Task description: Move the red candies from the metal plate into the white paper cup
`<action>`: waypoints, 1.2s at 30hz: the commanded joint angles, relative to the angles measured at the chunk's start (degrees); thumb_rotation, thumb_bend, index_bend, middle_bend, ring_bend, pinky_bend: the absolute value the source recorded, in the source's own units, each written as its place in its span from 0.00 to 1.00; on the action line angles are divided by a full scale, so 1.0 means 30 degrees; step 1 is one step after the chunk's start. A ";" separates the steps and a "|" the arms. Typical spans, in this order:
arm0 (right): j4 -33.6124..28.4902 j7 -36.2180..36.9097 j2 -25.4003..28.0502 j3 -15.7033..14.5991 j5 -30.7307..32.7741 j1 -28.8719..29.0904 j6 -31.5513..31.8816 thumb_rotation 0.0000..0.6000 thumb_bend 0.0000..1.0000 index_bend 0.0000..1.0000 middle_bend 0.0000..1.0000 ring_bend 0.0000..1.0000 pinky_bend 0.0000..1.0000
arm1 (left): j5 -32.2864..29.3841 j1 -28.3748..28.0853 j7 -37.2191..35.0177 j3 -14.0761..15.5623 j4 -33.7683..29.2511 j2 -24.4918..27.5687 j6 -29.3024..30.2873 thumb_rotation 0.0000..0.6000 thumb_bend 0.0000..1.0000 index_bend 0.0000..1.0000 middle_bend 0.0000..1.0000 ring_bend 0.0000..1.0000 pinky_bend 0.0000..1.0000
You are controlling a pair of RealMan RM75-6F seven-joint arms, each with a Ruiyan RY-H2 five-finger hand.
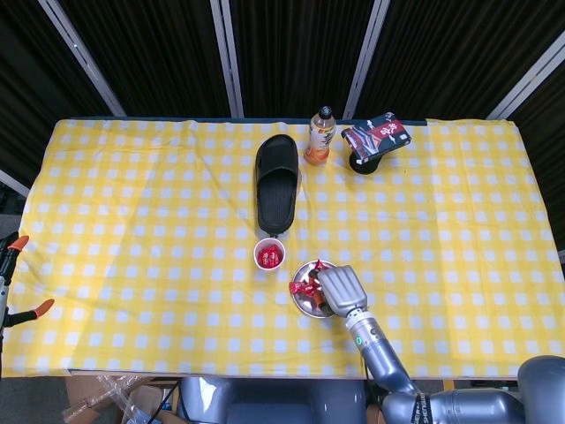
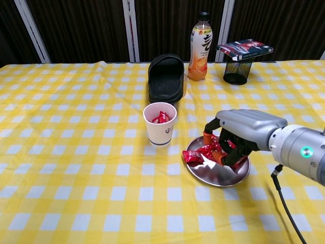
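The metal plate (image 2: 219, 176) (image 1: 304, 302) lies right of the white paper cup (image 2: 160, 130) (image 1: 268, 256), which holds a few red candies (image 2: 161, 118). My right hand (image 2: 242, 133) (image 1: 340, 287) hovers over the plate with its fingers curled down around a bunch of red candies (image 2: 202, 152) (image 1: 306, 284). The bunch hangs just above the plate's left half, one wrapper sticking out toward the cup. My left hand shows only in the head view.
Behind the cup lies a black slipper (image 2: 166, 78). Further back stand an orange drink bottle (image 2: 199, 47) and a black mesh holder (image 2: 237, 72) with a packet on top. The orange-tipped fingers of my open left hand show at the table's left edge.
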 commanded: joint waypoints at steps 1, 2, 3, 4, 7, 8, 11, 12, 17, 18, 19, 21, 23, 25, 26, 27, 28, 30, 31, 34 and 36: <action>-0.0316 0.0001 0.0252 0.0171 -0.0134 0.0012 0.0162 1.00 0.55 0.55 0.82 0.89 0.85 | -0.0007 0.0002 0.0001 0.0007 -0.0006 0.0005 -0.0011 1.00 0.04 0.03 0.00 0.00 0.00; -0.0458 -0.0011 0.0359 0.0251 -0.0157 0.0024 0.0220 1.00 0.55 0.55 0.82 0.89 0.85 | -0.0011 0.0001 0.0000 0.0005 -0.0011 0.0007 -0.0014 1.00 0.04 0.03 0.00 0.00 0.00; -0.0557 -0.0017 0.0432 0.0309 -0.0167 0.0033 0.0259 1.00 0.55 0.55 0.82 0.89 0.85 | -0.0012 -0.0001 -0.0002 0.0003 -0.0014 0.0009 -0.0017 1.00 0.04 0.03 0.00 0.00 0.00; -0.0766 0.0003 0.0569 0.0458 -0.0190 0.0050 0.0345 1.00 0.55 0.55 0.82 0.89 0.85 | -0.0013 -0.0007 0.0000 0.0003 -0.0022 0.0012 -0.0029 1.00 0.04 0.03 0.00 0.00 0.00; -0.1393 0.0047 0.0989 0.0888 -0.0101 0.0138 0.0459 1.00 0.55 0.55 0.82 0.89 0.85 | -0.0025 -0.0021 0.0001 0.0009 -0.0035 0.0027 -0.0073 1.00 0.04 0.03 0.00 0.00 0.00; -0.1610 0.0000 0.1145 0.1042 -0.0056 0.0200 0.0488 1.00 0.55 0.55 0.82 0.89 0.85 | -0.0025 -0.0026 -0.0006 0.0010 -0.0036 0.0031 -0.0083 1.00 0.04 0.03 0.00 0.00 0.00; -0.2169 -0.0247 0.1514 0.1528 0.0086 0.0474 0.0576 1.00 0.55 0.55 0.82 0.89 0.85 | -0.0037 -0.0046 -0.0030 0.0013 -0.0035 0.0044 -0.0136 1.00 0.04 0.03 0.00 0.00 0.00; -0.2333 -0.0328 0.1593 0.1696 0.0168 0.0580 0.0600 1.00 0.55 0.55 0.82 0.89 0.85 | -0.0045 -0.0049 -0.0036 0.0016 -0.0036 0.0051 -0.0153 1.00 0.04 0.03 0.00 0.00 0.00; -0.2824 -0.0853 0.1723 0.2593 0.0704 0.1365 0.0532 1.00 0.55 0.55 0.82 0.89 0.85 | -0.0180 -0.0089 -0.0113 0.0023 -0.0077 0.0112 -0.0348 1.00 0.04 0.03 0.00 0.00 0.00; -0.2845 -0.0976 0.1697 0.2745 0.0860 0.1548 0.0492 1.00 0.55 0.55 0.82 0.89 0.85 | -0.0218 -0.0102 -0.0129 0.0021 -0.0089 0.0133 -0.0401 1.00 0.04 0.03 0.00 0.00 0.00; -0.2838 -0.1078 0.1647 0.2887 0.1018 0.1728 0.0454 1.00 0.55 0.55 0.82 0.89 0.85 | -0.0251 -0.0113 -0.0135 0.0022 -0.0100 0.0152 -0.0450 1.00 0.04 0.03 0.00 0.00 0.00; -0.2744 -0.1253 0.1483 0.3170 0.1356 0.2130 0.0318 1.00 0.55 0.55 0.82 0.89 0.85 | -0.0316 -0.0139 -0.0151 0.0025 -0.0129 0.0190 -0.0553 1.00 0.04 0.03 0.00 0.00 0.00; -0.2547 -0.1427 0.1307 0.3358 0.1678 0.2503 0.0194 1.00 0.55 0.55 0.82 0.89 0.85 | -0.0365 -0.0157 -0.0168 0.0033 -0.0164 0.0231 -0.0634 1.00 0.04 0.03 0.00 0.00 0.00; -0.2283 -0.1529 0.1101 0.3509 0.2009 0.2859 0.0034 1.00 0.55 0.55 0.82 0.89 0.85 | -0.0394 -0.0161 -0.0205 0.0042 -0.0198 0.0278 -0.0686 1.00 0.04 0.03 0.00 0.00 0.00; -0.2061 -0.1576 0.0969 0.3574 0.2206 0.3070 -0.0058 1.00 0.55 0.55 0.82 0.89 0.85 | -0.0419 -0.0166 -0.0246 0.0044 -0.0218 0.0310 -0.0724 1.00 0.04 0.03 0.00 0.00 0.00; -0.1950 -0.1593 0.0903 0.3599 0.2305 0.3169 -0.0105 1.00 0.55 0.55 0.82 0.89 0.85 | -0.0432 -0.0169 -0.0263 0.0045 -0.0229 0.0326 -0.0745 1.00 0.04 0.03 0.00 0.00 0.00; -0.1770 -0.1587 0.0786 0.3640 0.2464 0.3322 -0.0201 1.00 0.55 0.55 0.82 0.89 0.85 | -0.0458 -0.0179 -0.0301 0.0052 -0.0250 0.0353 -0.0799 1.00 0.04 0.03 0.00 0.00 0.00; -0.1325 -0.1563 0.0520 0.3700 0.2733 0.3641 -0.0370 1.00 0.55 0.55 0.82 0.89 0.85 | -0.0496 -0.0205 -0.0352 0.0070 -0.0287 0.0410 -0.0911 1.00 0.04 0.03 0.00 0.00 0.00; -0.1116 -0.1543 0.0392 0.3702 0.2834 0.3773 -0.0456 1.00 0.55 0.55 0.82 0.89 0.85 | -0.0503 -0.0215 -0.0373 0.0075 -0.0303 0.0432 -0.0944 1.00 0.04 0.03 0.00 0.00 0.00; -0.0480 -0.1452 0.0024 0.3745 0.3091 0.4127 -0.0688 1.00 0.55 0.56 0.82 0.89 0.85 | -0.0517 -0.0232 -0.0434 0.0092 -0.0336 0.0481 -0.1019 1.00 0.04 0.03 0.00 0.00 0.00; 0.0001 -0.1355 -0.0246 0.3795 0.3276 0.4368 -0.0835 1.00 0.55 0.56 0.82 0.89 0.85 | -0.0546 -0.0242 -0.0503 0.0097 -0.0362 0.0523 -0.1076 1.00 0.04 0.03 0.00 0.00 0.00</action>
